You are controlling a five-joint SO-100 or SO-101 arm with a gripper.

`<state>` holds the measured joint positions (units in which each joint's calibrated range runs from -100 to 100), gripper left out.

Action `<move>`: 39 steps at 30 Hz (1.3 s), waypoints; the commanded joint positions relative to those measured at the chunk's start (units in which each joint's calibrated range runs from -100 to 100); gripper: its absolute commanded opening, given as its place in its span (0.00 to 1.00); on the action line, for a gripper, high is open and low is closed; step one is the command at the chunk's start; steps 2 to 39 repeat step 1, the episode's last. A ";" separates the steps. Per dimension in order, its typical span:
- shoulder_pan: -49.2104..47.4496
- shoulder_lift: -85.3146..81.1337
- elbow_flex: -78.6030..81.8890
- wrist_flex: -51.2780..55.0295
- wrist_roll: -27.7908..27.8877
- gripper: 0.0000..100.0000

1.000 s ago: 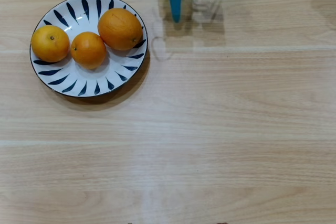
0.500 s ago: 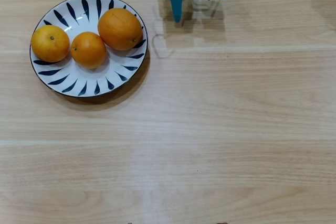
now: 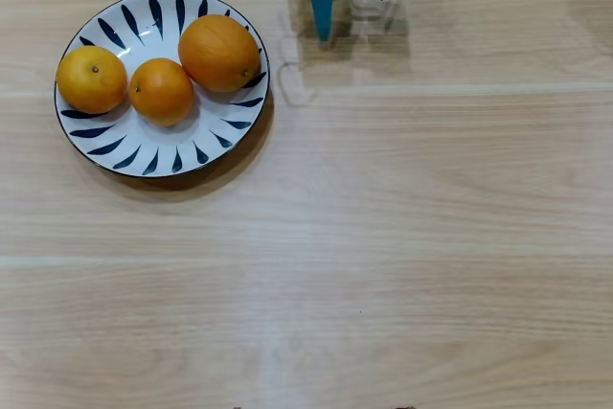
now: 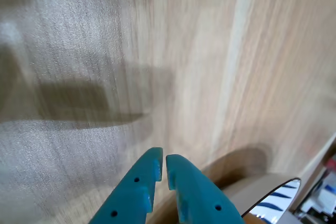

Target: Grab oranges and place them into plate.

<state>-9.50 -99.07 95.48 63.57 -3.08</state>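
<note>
Claw: the blue gripper (image 3: 324,34) hangs at the far edge of the wooden table (image 3: 402,237) in the overhead view, near the middle of that edge, its tip pointing toward the near edge.
Claw state: in the wrist view the two blue fingers (image 4: 137,190) lie almost pressed together, a thin slit between their tips, nothing pinched between them.
Plate: a white plate (image 3: 192,155) with dark leaf strokes around its rim sits in the far left corner of the table in the overhead view; a sliver of its rim (image 4: 278,199) shows at the bottom right of the wrist view.
Oranges: three lie in the plate, a large orange (image 3: 219,53) on the right side, a small orange (image 3: 161,91) in the middle touching it, a left orange (image 3: 91,79) against the plate's left rim.
Oranges relative to claw: all lie left of the claw in the overhead view, the large orange nearest, well apart from the fingertips.
Writing: no readable brand or label on any of these.
</note>
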 commanded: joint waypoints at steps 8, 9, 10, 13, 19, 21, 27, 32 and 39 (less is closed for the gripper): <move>0.22 -0.59 0.26 -0.27 -0.01 0.02; 0.22 -0.59 0.26 -0.27 -0.01 0.02; 0.22 -0.59 0.26 -0.27 -0.01 0.02; 0.22 -0.59 0.26 -0.27 -0.01 0.02; 0.22 -0.59 0.26 -0.27 -0.01 0.02; 0.22 -0.59 0.26 -0.27 -0.01 0.02; 0.22 -0.59 0.26 -0.27 -0.01 0.02; 0.22 -0.59 0.26 -0.27 -0.01 0.02; 0.22 -0.59 0.26 -0.27 -0.01 0.02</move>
